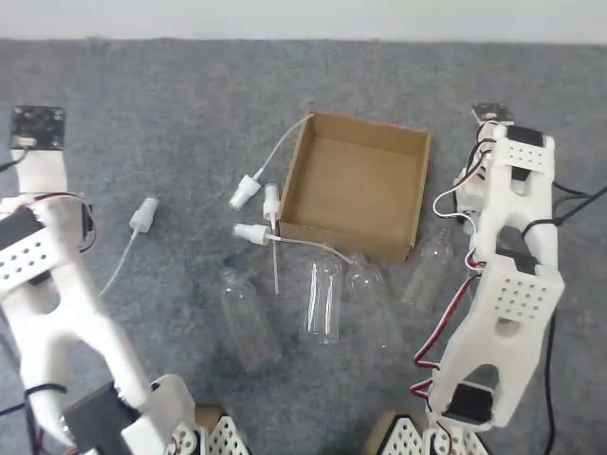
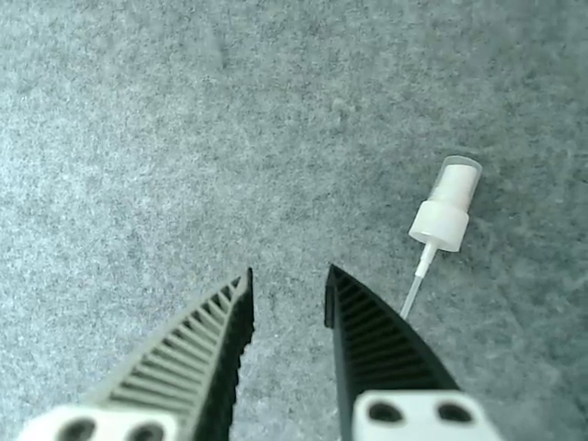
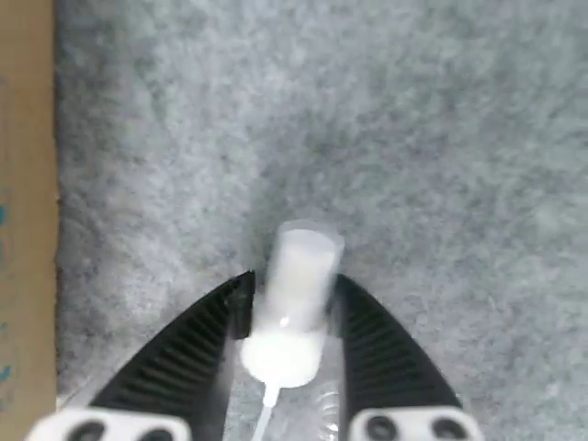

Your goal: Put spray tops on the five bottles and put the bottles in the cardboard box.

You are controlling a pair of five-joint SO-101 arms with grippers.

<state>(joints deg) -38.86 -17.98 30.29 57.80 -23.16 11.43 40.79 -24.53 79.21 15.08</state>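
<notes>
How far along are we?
Done: nothing; the box is empty. In hand: right gripper clamps a spray top; left gripper is open near another top. Left: four bottles lie uncapped by the box; capping and boxing remain.

The high camera sits fixed above the near end of the grey carpeted surface (image 1: 171, 104). It looks down and away from the arm bases, far enough off to take in the white left arm (image 1: 52, 303), the white right arm (image 1: 507, 294), the brown open cardboard box (image 1: 353, 185) and a pale strip of wall (image 1: 303, 19) beyond.

The left wrist camera looks down along its own black ridged fingers (image 2: 216, 340) from close above the surface. A lone white plastic spray top with a thin tube (image 2: 444, 216) lies beside them, and the high view shows the same spray top (image 1: 144, 214).

The right wrist camera sits nearer still, looking past its fingers (image 3: 197, 358) at a second white spray top (image 3: 292, 303) gripped between them. The brown band along one edge is probably the box wall (image 3: 26, 230).
</notes>
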